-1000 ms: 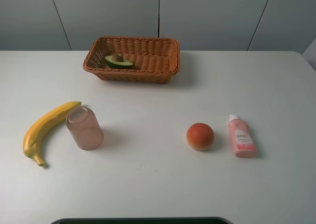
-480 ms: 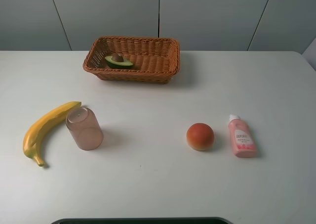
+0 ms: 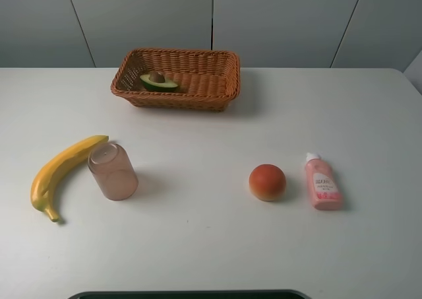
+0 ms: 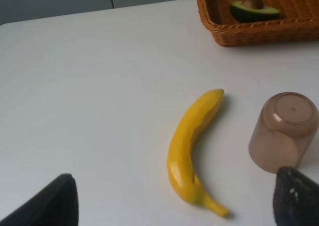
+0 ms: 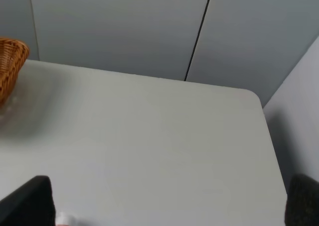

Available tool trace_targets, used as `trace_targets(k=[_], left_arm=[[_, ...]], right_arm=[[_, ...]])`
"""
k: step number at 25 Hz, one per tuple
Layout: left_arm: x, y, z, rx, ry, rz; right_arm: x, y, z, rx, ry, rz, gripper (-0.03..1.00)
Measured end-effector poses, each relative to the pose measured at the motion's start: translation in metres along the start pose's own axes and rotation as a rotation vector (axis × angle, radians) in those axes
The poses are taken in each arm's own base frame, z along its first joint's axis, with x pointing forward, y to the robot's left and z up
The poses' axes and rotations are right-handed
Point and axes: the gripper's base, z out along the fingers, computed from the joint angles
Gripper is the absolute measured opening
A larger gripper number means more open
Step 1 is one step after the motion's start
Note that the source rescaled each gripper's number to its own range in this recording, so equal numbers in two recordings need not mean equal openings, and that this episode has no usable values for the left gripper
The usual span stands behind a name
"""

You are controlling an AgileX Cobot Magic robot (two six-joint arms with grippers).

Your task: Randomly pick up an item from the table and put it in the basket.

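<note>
From where I was sitting the job looked basically done: the avocado half was lying pit-up inside the basket, toward its left end, and nothing was touching it.

What I figured could still go wrong was mostly about any follow-up move. The left gripper was hanging over the banana and the upturned pink cup. Those two sat just beside each other, maybe touching at the banana's tip, so a sloppy descent there could have knocked the cup over and sent it rolling across the bench. On the other side, the round orange fruit looked like it would roll away if clipped off-centre, and the small pink bottle lay flat just beside it. The basket also sat near the far edge of the bench, so a shove from an arm might have pushed it back.

Grippers: neither arm showed in the high camera. On the left wrist view I could see two dark fingertips spread wide apart with nothing between them, so spread and empty. The right gripper looked the same, fingertips far apart, holding nothing, pointed at bare bench with only a corner of the basket at the side of the shot.
</note>
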Motion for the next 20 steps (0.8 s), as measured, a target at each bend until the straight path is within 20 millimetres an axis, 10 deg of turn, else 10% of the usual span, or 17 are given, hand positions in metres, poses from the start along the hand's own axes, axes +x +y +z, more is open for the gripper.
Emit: trace_targets(k=[20], left_arm=[[0.000,0.000,0.000,0.000,0.000,0.000]], right_arm=[[0.086,0.023,-0.033,-0.088,-0.004,0.075,1.00]])
